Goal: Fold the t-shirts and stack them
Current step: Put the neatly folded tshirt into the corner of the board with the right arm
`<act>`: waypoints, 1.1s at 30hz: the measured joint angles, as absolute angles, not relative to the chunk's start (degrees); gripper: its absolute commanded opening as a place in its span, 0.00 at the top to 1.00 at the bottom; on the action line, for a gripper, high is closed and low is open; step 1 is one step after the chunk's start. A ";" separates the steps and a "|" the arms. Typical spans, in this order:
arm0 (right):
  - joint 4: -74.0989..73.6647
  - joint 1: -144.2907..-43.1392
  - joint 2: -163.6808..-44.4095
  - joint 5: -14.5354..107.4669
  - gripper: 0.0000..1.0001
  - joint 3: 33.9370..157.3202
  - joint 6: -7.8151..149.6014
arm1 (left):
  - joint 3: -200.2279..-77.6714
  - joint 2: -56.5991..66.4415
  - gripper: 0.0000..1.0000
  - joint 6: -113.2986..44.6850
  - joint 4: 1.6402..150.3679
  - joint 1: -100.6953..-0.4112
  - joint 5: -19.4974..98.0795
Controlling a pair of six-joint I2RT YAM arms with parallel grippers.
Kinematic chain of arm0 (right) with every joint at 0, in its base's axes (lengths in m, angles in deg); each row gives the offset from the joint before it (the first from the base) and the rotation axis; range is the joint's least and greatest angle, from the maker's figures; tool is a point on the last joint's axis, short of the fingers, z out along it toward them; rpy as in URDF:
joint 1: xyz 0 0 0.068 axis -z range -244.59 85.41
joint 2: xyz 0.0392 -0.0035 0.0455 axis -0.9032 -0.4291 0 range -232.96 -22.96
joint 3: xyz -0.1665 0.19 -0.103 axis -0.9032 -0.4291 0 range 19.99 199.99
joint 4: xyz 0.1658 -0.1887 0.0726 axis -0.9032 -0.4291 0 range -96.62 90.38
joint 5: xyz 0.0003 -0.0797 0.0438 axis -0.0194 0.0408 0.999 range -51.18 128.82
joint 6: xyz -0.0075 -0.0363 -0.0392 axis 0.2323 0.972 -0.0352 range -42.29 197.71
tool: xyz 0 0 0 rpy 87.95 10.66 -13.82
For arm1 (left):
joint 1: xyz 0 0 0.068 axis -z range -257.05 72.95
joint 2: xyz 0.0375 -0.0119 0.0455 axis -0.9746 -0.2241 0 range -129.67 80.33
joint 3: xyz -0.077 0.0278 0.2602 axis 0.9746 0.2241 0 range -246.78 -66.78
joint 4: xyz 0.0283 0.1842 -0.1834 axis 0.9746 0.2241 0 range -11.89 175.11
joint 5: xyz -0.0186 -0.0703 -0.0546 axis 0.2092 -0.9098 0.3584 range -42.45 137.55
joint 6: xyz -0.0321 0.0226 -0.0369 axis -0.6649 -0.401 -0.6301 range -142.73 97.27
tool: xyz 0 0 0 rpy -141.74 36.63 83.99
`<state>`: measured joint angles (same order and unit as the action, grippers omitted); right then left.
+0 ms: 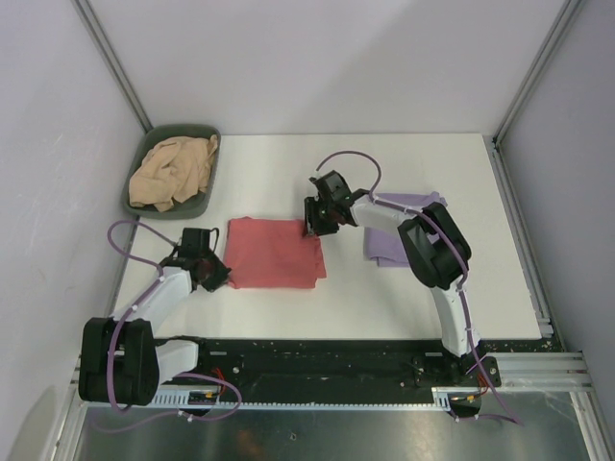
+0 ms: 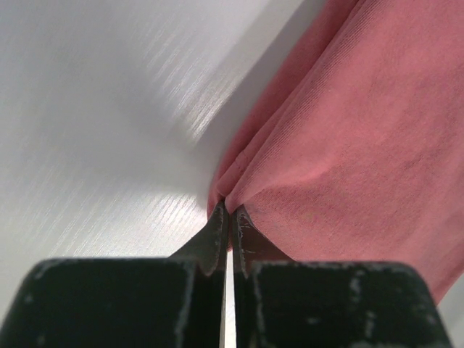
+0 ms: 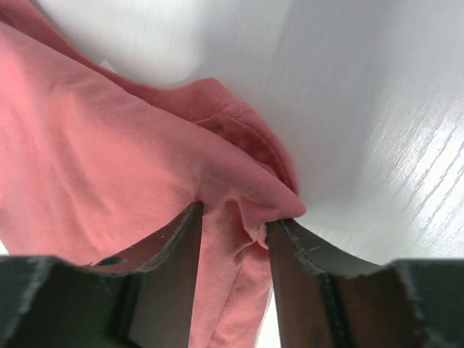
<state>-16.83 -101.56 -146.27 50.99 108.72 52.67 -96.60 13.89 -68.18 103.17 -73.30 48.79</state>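
Observation:
The salmon-red t-shirt (image 1: 274, 252) lies folded into a rectangle at the table's middle. My left gripper (image 1: 217, 273) is at its left edge; in the left wrist view (image 2: 230, 209) the jaws are pinched shut on the red hem (image 2: 341, 145). My right gripper (image 1: 313, 229) is at the shirt's far right corner; in the right wrist view (image 3: 235, 216) the jaws stand apart with a loose fold of red cloth (image 3: 109, 138) between them. The pale lavender t-shirt (image 1: 386, 246) lies folded at the right, partly under the right arm. The tan-beige t-shirt (image 1: 173, 171) is crumpled in the bin.
The dark green oval bin (image 1: 206, 197) stands at the far left corner of the white table (image 1: 288, 163). Walls close the space at back and sides. The arm bases and a black rail (image 1: 317, 360) run along the near edge.

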 measured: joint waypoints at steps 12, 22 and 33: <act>-23.57 -104.53 -146.42 42.99 1.00 111.83 50.22 | -98.20 18.77 1.00 -66.12 104.78 -73.44 43.96; -29.73 -105.78 -143.56 38.44 1.00 114.51 49.68 | -102.31 22.00 1.00 -64.46 105.94 -73.44 40.20; -32.79 -106.15 -141.20 36.34 1.00 116.79 49.20 | -102.96 22.64 1.00 -64.22 107.04 -73.44 38.69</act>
<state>-32.79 -106.15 -141.20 36.34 116.79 49.20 -102.96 22.64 -64.22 107.04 -73.44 38.69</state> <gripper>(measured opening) 0.035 0.011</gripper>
